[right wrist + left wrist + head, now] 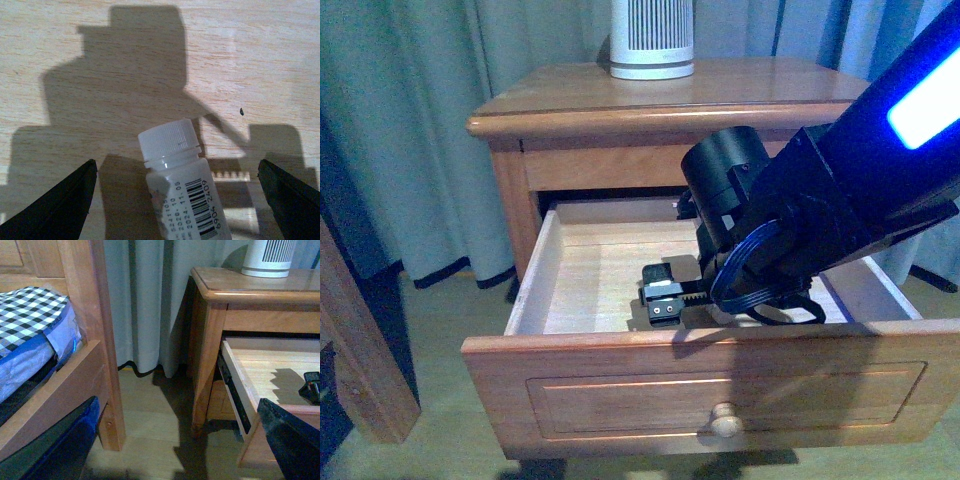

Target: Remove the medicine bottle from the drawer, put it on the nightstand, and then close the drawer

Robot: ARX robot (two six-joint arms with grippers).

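— Wood everywhere, orange-brown, and the drawer (700,395) is pulled right out. Which step is it on?

— The pick-up. The right gripper (176,167) is down inside the drawer, its two dark fingers (60,205) spread wide, one on each side of the medicine bottle (187,200). Neither finger touches it. Released, I'd call it, with nothing grasped.

— And the bottle itself?

— On the pale drawer floor: white, with a ribbed cap (167,141) and a barcode label. From the front the arm hides it. It lies on its side.

— So what comes next, you reckon?

— My guess is it should lower a little so the fingers flank the body below the cap. Then a gentle pinch, since the bottle looks small and smooth and might roll or slip. After that, lift clear of the drawer walls and up to the nightstand (570,100).

— Any room up there?

— The top is glossy, with a white ribbed cylinder (651,40) at the back and bare wood in front of it.

— The other arm?

— The left gripper (176,410) hangs beside the nightstand, fingers apart around nothing. Around it are the bed frame (102,340), checked bedding (27,310), grey curtains (410,130) and a pale floor (150,430). The knob (725,421) is there for closing the drawer afterwards.
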